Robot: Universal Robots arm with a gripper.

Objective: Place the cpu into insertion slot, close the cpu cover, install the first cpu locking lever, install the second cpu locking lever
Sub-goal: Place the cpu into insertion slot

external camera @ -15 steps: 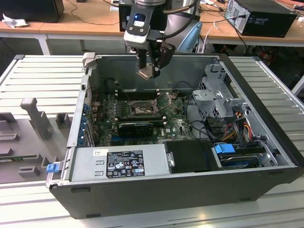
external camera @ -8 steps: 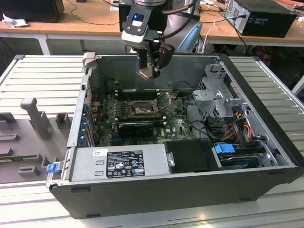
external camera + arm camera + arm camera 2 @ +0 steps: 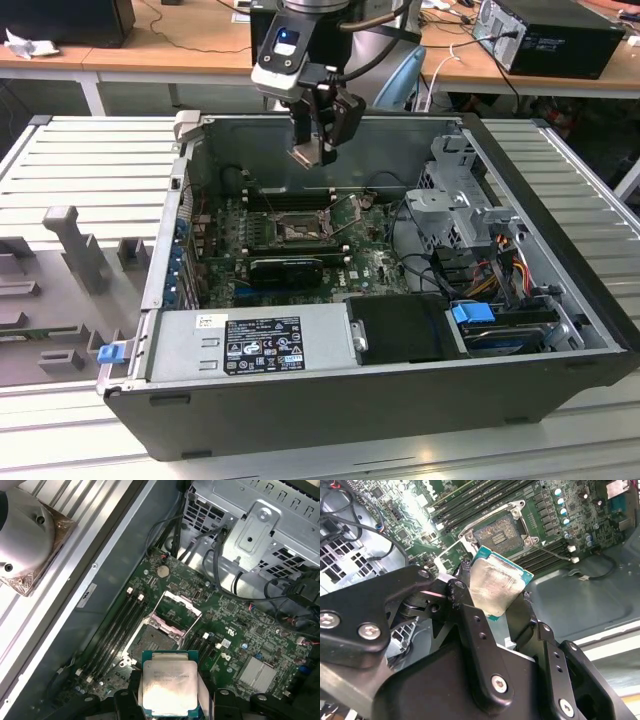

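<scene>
I have the small square cpu (image 3: 495, 587), its pale silver-beige metal top on a teal-edged base, clamped between the jaws of my black gripper (image 3: 492, 607). It hangs in the air over the open dark-grey computer case (image 3: 400, 400). Below it, the square black-framed insertion slot (image 3: 152, 642) lies bare on the green motherboard (image 3: 370, 265). The thin metal cpu cover (image 3: 182, 601) stands open at the slot's edge.

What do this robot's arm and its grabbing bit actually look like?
The arm is pale grey at its wrist, with a small blue patch. Its pincer is black, built of flat jointed links fastened with silver screws.
</scene>
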